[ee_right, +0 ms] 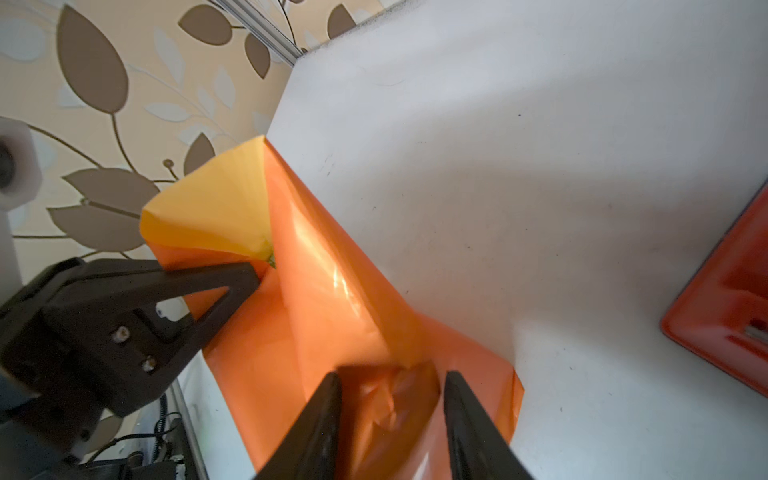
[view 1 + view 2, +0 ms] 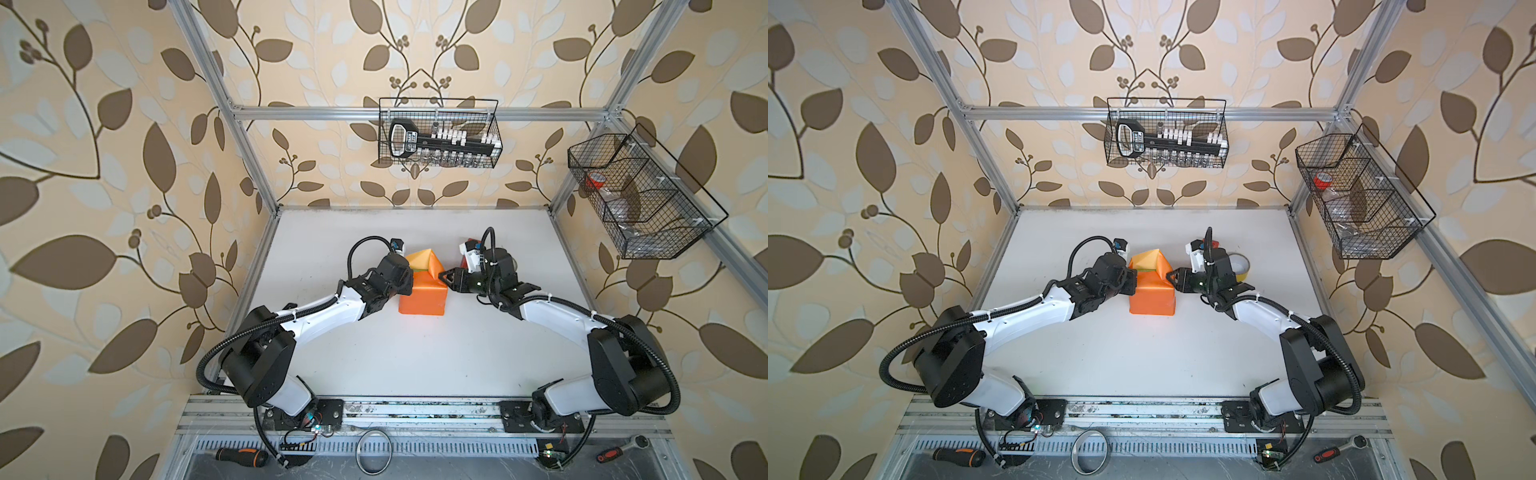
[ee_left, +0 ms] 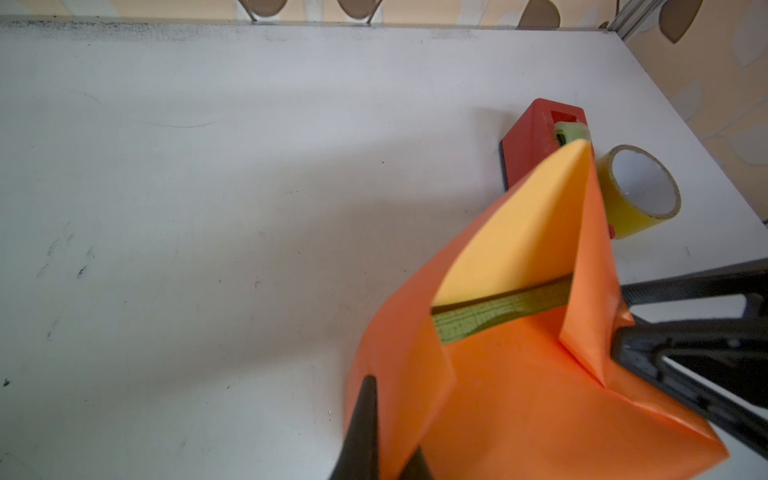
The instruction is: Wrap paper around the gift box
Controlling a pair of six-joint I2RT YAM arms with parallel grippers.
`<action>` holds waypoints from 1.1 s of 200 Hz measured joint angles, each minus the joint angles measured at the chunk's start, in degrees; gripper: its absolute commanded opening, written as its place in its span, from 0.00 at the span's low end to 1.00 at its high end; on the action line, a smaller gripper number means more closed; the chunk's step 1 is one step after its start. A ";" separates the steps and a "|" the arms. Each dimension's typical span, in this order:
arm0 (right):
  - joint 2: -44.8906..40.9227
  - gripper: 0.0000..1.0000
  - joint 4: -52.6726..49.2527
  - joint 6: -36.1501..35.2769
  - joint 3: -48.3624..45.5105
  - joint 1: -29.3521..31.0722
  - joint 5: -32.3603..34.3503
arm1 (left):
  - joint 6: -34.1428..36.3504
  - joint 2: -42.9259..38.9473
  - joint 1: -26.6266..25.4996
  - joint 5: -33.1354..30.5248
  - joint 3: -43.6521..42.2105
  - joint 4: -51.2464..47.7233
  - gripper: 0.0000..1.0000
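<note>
Left gripper [image 1: 252, 273] jaws clamp the paper [image 1: 332, 270]. Right gripper [image 1: 390, 376] jaws stand half open astride its flap, which we should crease flat against the gift box [image 3: 498, 312].

A red tape dispenser [image 3: 536, 137] lies just beside a yellow tape roll [image 3: 636, 195] on the white counter [image 3: 249, 187]. A rear wire basket [image 2: 386, 124] holds a socket set [image 2: 440, 143]; a side wire basket [image 2: 665, 232] holds a red roll [image 2: 1322, 180]. A screwdriver [image 2: 243, 456], metal ring [image 2: 358, 451] and ratchet [image 2: 619, 451] lie in front.

Glossy orange paper [image 1: 332, 291] with matt yellow-tan underside, finely textured green gift box [image 3: 498, 311], matt scuffed table [image 3: 208, 187], tape dispenser [image 3: 525, 141] probably plastic
</note>
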 measured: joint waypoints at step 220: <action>6.60 0.33 13.62 -1.03 -0.46 -0.24 0.15 | 0.28 -0.13 0.04 3.48 -0.20 0.70 0.34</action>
